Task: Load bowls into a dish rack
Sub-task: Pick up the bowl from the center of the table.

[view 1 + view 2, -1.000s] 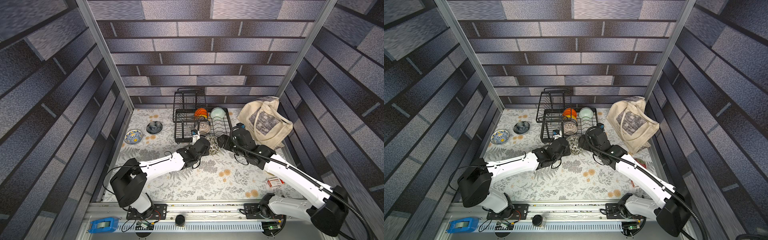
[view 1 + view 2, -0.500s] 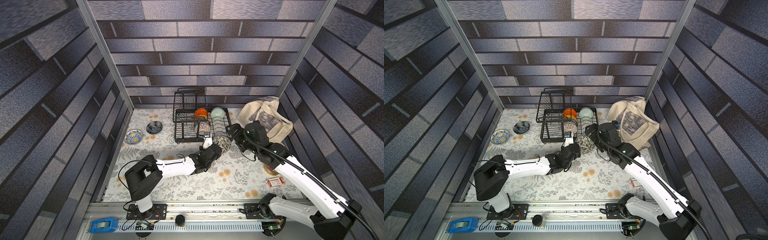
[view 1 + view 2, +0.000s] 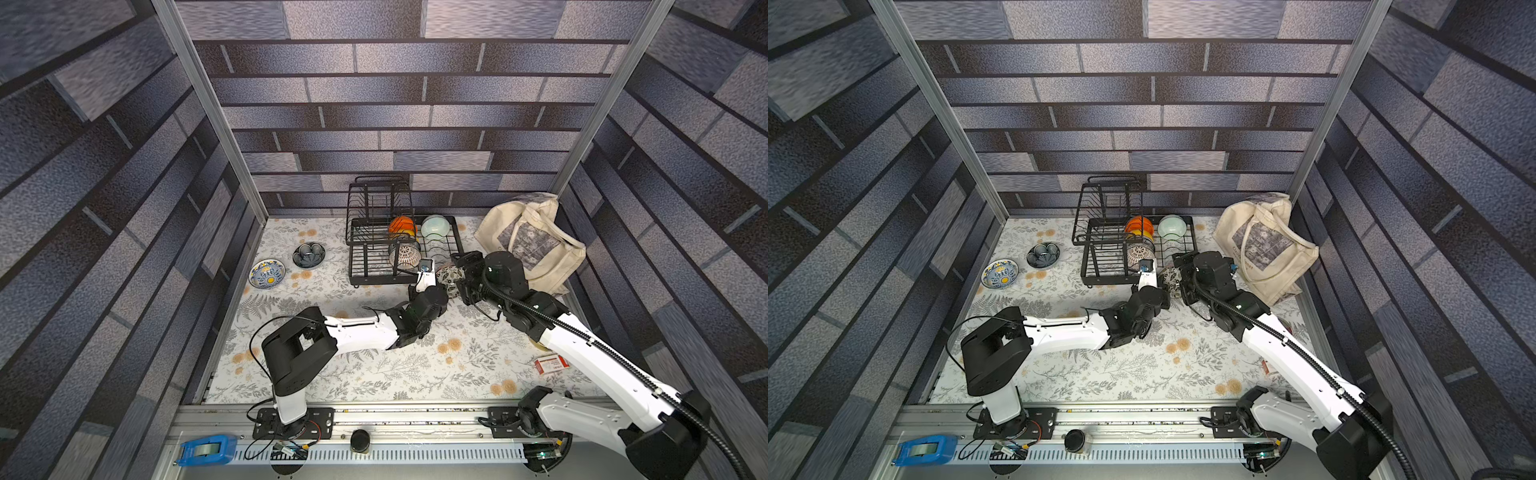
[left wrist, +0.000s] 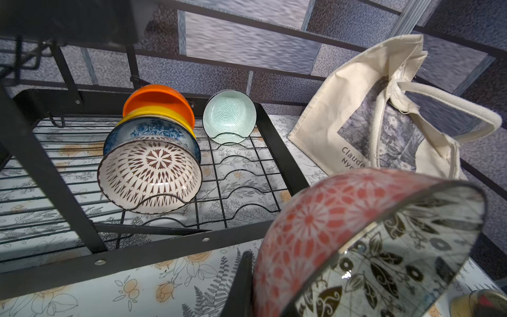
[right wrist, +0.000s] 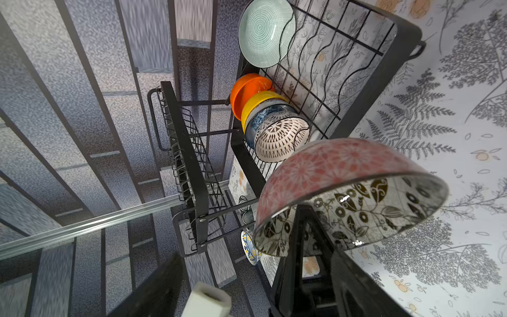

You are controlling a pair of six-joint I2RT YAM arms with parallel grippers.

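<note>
In both top views the leafy bowl (image 3: 450,275) hangs in the air just off the front right corner of the dish rack (image 3: 374,257), between the two claws. The left claw (image 3: 434,276) is clamped on its rim. The right claw (image 3: 464,277) meets it from the opposite side, and from up here we cannot tell whether it touches. A second ago both arms sat lower in front of the rack. Since then the left arm has stretched out and carried the bowl rightward, and the right arm has swung out and come back in at it. We read this as a handover under way. The blue-yellow bowl (image 3: 1000,273) and the dark blue-grey bowl (image 3: 1043,254) wait on the cloth (image 3: 1059,374), left of the rack.

From the left wrist, the leafy bowl (image 4: 343,227) is tipped on edge, with one finger (image 4: 241,282) against its red outer wall. The rack (image 4: 282,159) holds a nested row: an orange bowl (image 4: 156,96), a yellow bowl (image 4: 175,115), a floral bowl (image 4: 148,131) and a lattice bowl (image 4: 149,178). A pale green bowl (image 4: 229,116) stands alone in the next column, where the nearer dividers (image 4: 241,175) are free.

From the right wrist, the right claw's jaws stand wide apart. The finger (image 5: 304,233) across the bowl's patterned inside is the left claw's, and the right claw's own fingers are both outside the bowl, so it grips nothing yet. Until it closes, the left claw must keep hold. The free dividers look like the likely destination.
</note>
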